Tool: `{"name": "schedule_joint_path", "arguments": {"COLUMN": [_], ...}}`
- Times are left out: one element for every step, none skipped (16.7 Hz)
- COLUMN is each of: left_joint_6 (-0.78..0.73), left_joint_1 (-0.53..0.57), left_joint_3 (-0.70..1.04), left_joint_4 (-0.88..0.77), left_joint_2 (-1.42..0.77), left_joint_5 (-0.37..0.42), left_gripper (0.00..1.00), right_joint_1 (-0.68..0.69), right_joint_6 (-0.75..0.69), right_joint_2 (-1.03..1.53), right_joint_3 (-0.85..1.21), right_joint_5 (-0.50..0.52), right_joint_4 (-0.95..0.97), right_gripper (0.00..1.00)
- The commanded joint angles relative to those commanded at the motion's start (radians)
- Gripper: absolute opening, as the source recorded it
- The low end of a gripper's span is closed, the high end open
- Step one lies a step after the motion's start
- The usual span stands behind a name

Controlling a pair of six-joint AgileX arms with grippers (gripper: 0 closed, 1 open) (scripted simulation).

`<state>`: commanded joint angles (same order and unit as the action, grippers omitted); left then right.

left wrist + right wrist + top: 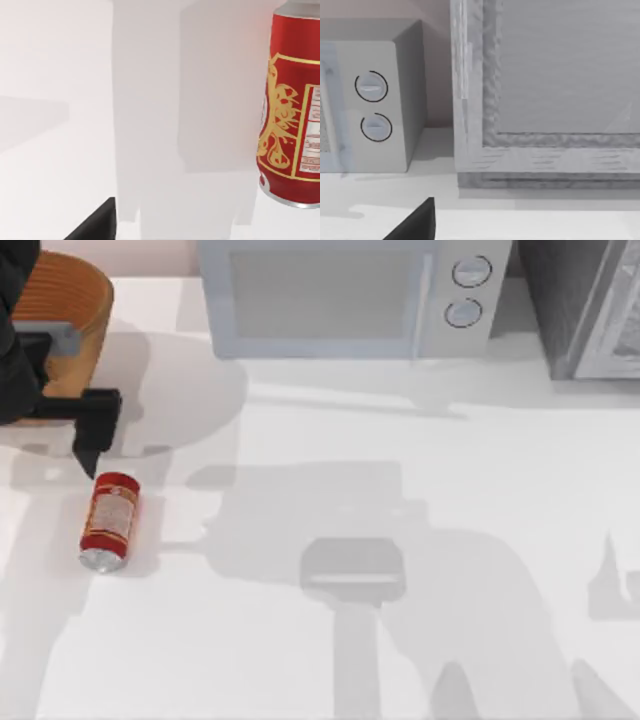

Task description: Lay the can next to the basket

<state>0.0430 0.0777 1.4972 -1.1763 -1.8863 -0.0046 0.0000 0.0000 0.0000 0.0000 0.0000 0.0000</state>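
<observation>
The left arm reached in from the top view's left edge, its black left gripper hanging low with the fingertips pointing toward the table's near side. A dark finger edged the left wrist view.

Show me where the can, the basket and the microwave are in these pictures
can (110, 521), top view, on the red label at mid-body.
basket (68, 292), top view, on the orange ribbed part at the table's far left.
microwave (330, 295), top view, on its door window.
</observation>
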Motion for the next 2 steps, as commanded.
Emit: {"name": "schedule_joint_path", "arguments": {"left_joint_6": [0.003,0.003], "left_joint_1": [-0.005,-0.005], "left_joint_3": [0.000,0.000], "left_joint_4": [0.006,0.007], "left_joint_2": [-0.008,-0.008], "left_joint_5": [-0.003,-0.003], "left_gripper": [1.00,1.00], "right_joint_1": [0.000,0.000], "right_joint_6": [0.000,0.000], "right_joint_2": [0.000,0.000], "right_joint_3": [0.000,0.000], "right_joint_5": [0.000,0.000], "right_joint_4": [0.000,0.000], "right_gripper": [1.00,1.00]}}
